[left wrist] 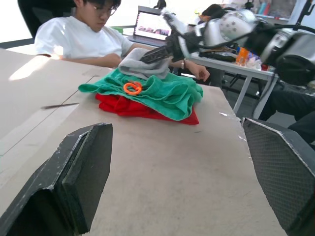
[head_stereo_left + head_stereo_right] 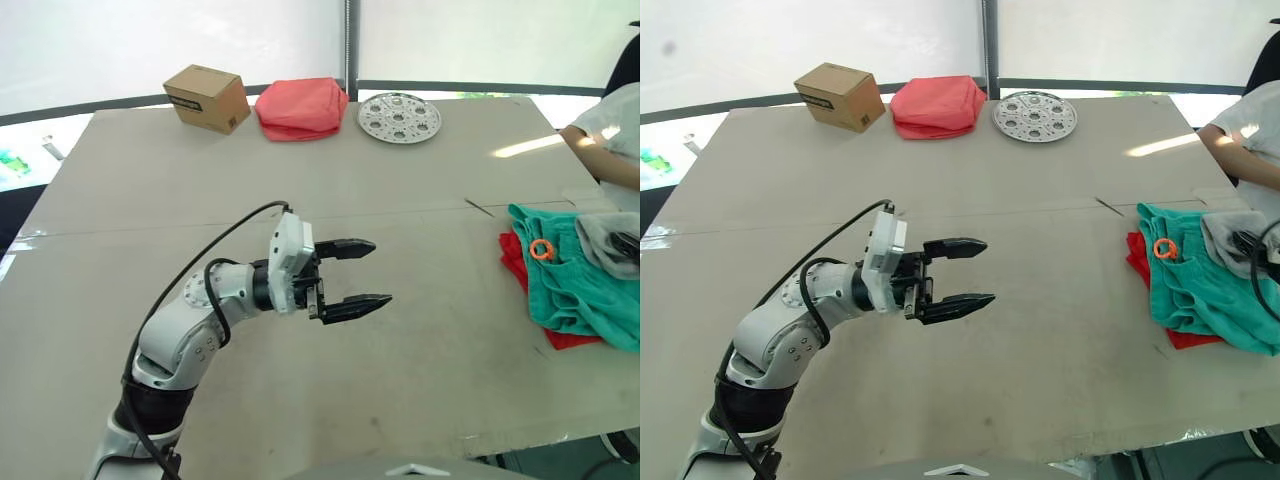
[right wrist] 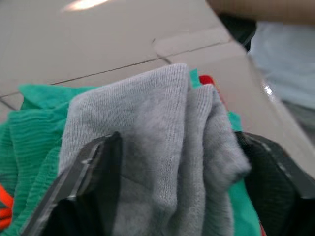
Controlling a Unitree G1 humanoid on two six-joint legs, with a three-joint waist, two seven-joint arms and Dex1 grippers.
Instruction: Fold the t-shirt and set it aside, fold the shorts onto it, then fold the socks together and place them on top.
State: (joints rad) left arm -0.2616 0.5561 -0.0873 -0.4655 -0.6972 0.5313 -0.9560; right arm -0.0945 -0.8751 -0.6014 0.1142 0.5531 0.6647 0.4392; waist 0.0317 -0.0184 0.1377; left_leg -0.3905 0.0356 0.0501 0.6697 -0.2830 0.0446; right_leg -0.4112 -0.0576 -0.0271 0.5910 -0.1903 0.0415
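At the far edge of the table: a cardboard box [image 2: 207, 97], a folded salmon-pink cloth bundle [image 2: 301, 107] just right of it, and a round metal plate with holes [image 2: 399, 117] further right; all three are well apart from the garments.
Right edge: the t-shirt [image 2: 520, 262] lies folded at the bottom, the shorts [image 2: 570, 285] lie folded on it with the orange drawstring loop [image 2: 541, 250] on top, and the socks [image 3: 162, 147] rest on the shorts.
Person: someone in a white shirt [image 1: 83, 37] sits just behind the pile, with one arm resting on the table edge near it.
Left gripper [image 2: 350, 273]: it hovers over the bare middle of the table [image 2: 400, 200], fingers apart and holding nothing, pointing toward the pile.
Right gripper [image 3: 177, 162]: it is at the pile, one finger on each side of the grey socks; the jaws stand wide and I cannot tell if they press the fabric.
Open room: a wide bare surface lies between the left gripper and the pile, and also on the near side.
In the way: nothing lies between the left gripper and the garments.
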